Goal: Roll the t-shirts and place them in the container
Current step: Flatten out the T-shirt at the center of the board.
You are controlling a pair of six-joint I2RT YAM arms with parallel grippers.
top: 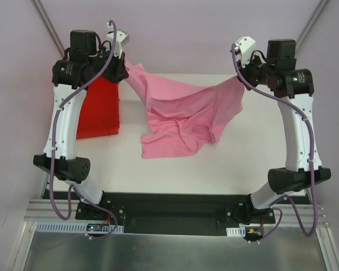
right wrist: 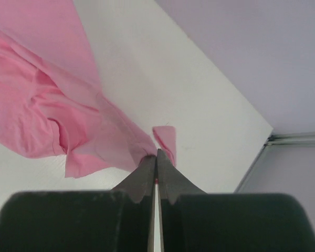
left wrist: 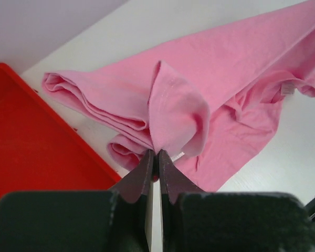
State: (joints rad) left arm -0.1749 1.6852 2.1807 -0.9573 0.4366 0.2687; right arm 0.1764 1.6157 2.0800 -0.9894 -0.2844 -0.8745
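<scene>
Jaws on both arms pinch one pink t-shirt (top: 181, 121).
Left jaws grip it at 10 o'clock, right jaws at 2 o'clock; it stretches side to side between them, sagging onto the surface (top: 226, 164), red tray (top: 99, 113) at 9 o'clock.

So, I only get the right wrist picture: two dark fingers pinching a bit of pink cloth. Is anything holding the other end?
Observer: Yes. The left gripper is shut on another edge of the pink t-shirt, at the far left of the table.
Operator: Is the whole shirt in the air?
Observer: No. From the top camera, only the two pinched ends hang raised. The middle sags, crumpled, onto the white table.
Operator: Anything else on there?
Observer: A red tray sits just left of the shirt, partly under the left arm.
</scene>
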